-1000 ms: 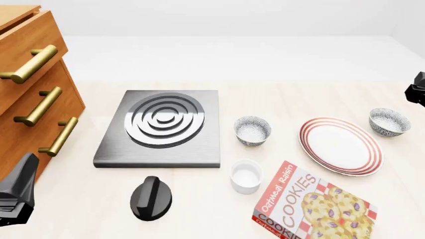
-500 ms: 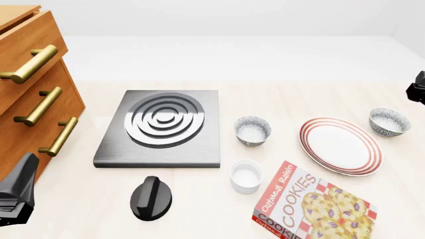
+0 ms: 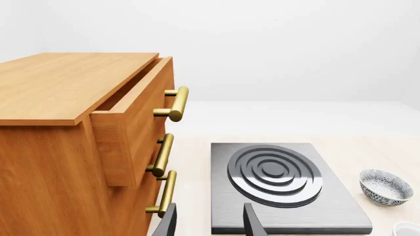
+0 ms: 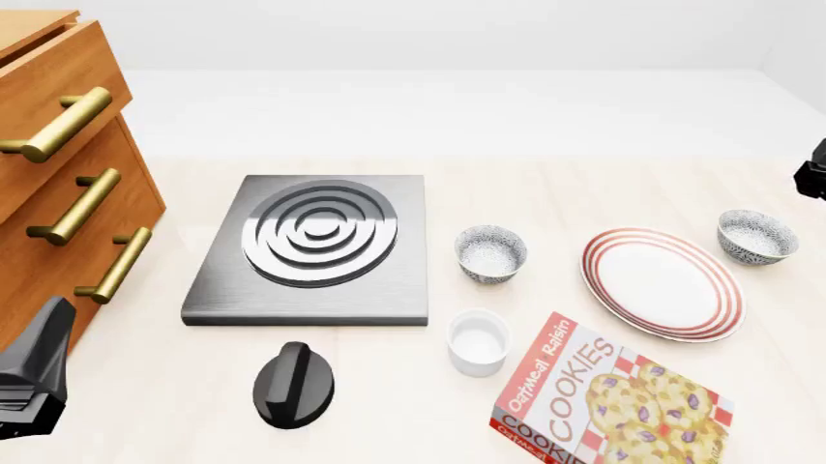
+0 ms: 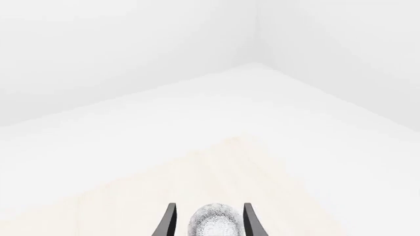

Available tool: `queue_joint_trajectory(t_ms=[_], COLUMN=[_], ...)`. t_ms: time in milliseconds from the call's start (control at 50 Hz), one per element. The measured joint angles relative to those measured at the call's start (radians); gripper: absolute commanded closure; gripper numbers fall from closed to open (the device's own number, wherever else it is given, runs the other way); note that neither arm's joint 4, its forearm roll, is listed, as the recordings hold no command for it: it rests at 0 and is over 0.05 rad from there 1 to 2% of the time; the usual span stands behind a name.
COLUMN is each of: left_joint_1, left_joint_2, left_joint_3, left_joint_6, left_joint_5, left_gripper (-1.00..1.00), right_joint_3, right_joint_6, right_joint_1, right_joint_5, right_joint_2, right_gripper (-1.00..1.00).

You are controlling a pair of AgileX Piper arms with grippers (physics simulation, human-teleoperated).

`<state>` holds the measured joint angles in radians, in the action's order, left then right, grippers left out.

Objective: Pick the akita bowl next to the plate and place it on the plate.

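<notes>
the akita bowl [image 4: 756,236] sits on the worktop [image 4: 543,193] just right of the plate [image 4: 663,282]. right pincer [image 5: 206,221] hangs spread apart, empty, the bowl showing between its fingers, untouched. left pincer [image 3: 208,223] also open, empty.

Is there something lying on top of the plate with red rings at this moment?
Nothing lies on the plate; its white centre is bare. One akita bowl stands beside its far right edge, another speckled bowl to its left. What is under the plate cannot be seen.
</notes>
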<state>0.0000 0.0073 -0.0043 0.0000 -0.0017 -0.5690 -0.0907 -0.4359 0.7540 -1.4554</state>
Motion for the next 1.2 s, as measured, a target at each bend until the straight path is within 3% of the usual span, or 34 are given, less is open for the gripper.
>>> queue_joint_trajectory(t_ms=[1200], left_joint_1=[0.000], left_joint_2=[0.000], left_joint_3=[0.000], left_joint_6=[0.000], left_joint_5=[0.000], left_gripper=[-1.00], right_joint_3=[-0.065], right_joint_6=[-0.033], right_joint_1=[-0.066], right_joint_5=[0.022], right_joint_2=[-0.136], right_gripper=[-1.00])
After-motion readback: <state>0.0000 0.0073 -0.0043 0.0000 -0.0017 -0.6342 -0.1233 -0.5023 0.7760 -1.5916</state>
